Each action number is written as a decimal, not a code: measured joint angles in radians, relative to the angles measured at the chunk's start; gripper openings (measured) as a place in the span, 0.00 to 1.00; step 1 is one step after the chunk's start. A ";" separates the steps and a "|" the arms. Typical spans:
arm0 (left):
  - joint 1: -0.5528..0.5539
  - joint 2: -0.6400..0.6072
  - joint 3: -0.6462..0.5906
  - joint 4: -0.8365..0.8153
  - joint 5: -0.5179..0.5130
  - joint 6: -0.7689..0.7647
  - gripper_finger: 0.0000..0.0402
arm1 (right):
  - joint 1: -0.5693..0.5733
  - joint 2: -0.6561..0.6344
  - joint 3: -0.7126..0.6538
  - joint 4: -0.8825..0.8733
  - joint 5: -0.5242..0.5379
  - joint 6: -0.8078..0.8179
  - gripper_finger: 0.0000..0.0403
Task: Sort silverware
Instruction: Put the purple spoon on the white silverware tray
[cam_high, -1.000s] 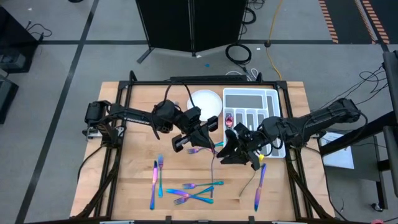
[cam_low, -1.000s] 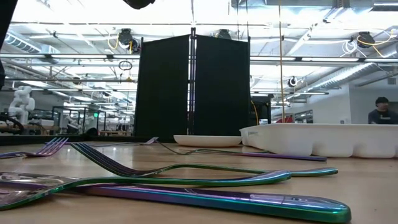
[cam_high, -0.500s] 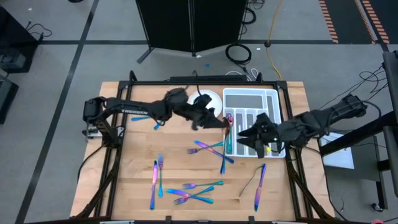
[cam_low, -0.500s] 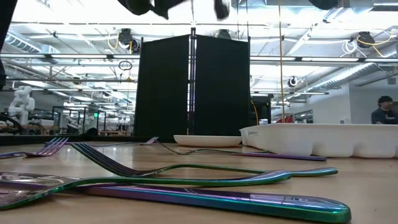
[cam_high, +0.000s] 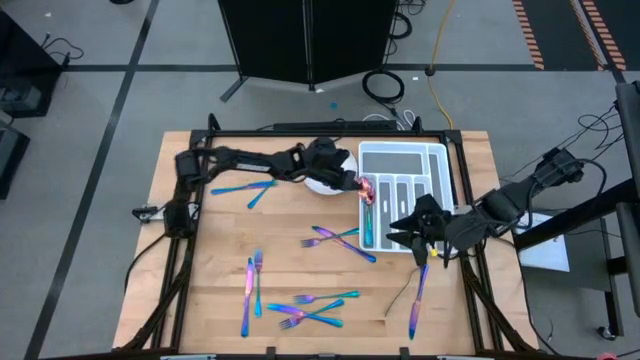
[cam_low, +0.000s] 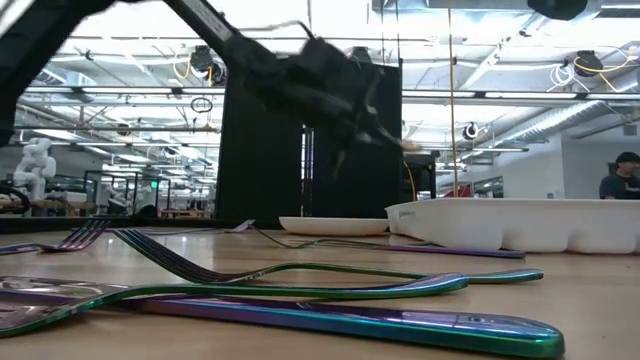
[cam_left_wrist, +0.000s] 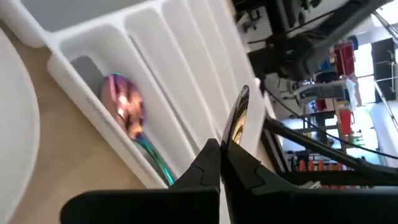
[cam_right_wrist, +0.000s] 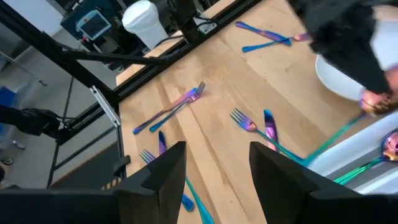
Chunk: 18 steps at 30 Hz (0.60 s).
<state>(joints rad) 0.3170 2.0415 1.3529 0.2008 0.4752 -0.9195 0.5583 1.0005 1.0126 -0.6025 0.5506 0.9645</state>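
Observation:
The silverware is slim and iridescent. Loose forks and knives lie flat on the wooden table: a pair at the far left (cam_high: 240, 187), a crossed group in the middle (cam_high: 340, 240), and more near the front (cam_high: 310, 310). A spoon (cam_left_wrist: 124, 109) lies in the leftmost slot of the white tray (cam_high: 405, 165). My left gripper (cam_high: 360, 187) is over that slot, shut on another piece (cam_high: 366, 220). My right gripper (cam_high: 402, 228) hovers open by the tray's near left corner, holding nothing (cam_right_wrist: 214, 168). My left gripper pinches the piece between its two fingertips (cam_left_wrist: 217, 158), close to one end. A short shiny end (cam_left_wrist: 239, 115) sticks out past the fingers. The fingers slant down from the table's far left. The long teal handle (cam_right_wrist: 336, 140) slants away below them over the tray's left slot; whether its low end rests there I cannot tell.
A round white plate (cam_high: 322, 182) sits just left of the tray, partly under my left arm. One more piece lies near the front right. Bare wood shows between the groups of silverware. Black frame rails run along the table's edges.
My left gripper has swung from the middle of the table toward the far right and down to the tray, rolling its wrist and carrying the piece along. My right gripper has drawn back from the middle toward the table's right edge.

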 joint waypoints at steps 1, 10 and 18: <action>0.003 0.026 0.021 -0.001 0.004 0.000 0.00 | 0.000 0.006 0.000 0.000 -0.001 0.007 0.41; 0.000 0.156 0.276 -0.323 -0.048 0.107 0.00 | 0.009 0.023 0.000 0.000 -0.006 0.034 0.41; -0.021 0.196 0.368 -0.409 -0.108 0.116 0.00 | 0.013 0.024 0.000 0.010 -0.001 0.038 0.41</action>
<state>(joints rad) 0.2960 2.2377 1.7206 -0.2084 0.3669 -0.8036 0.5716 1.0245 1.0126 -0.5926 0.5494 1.0026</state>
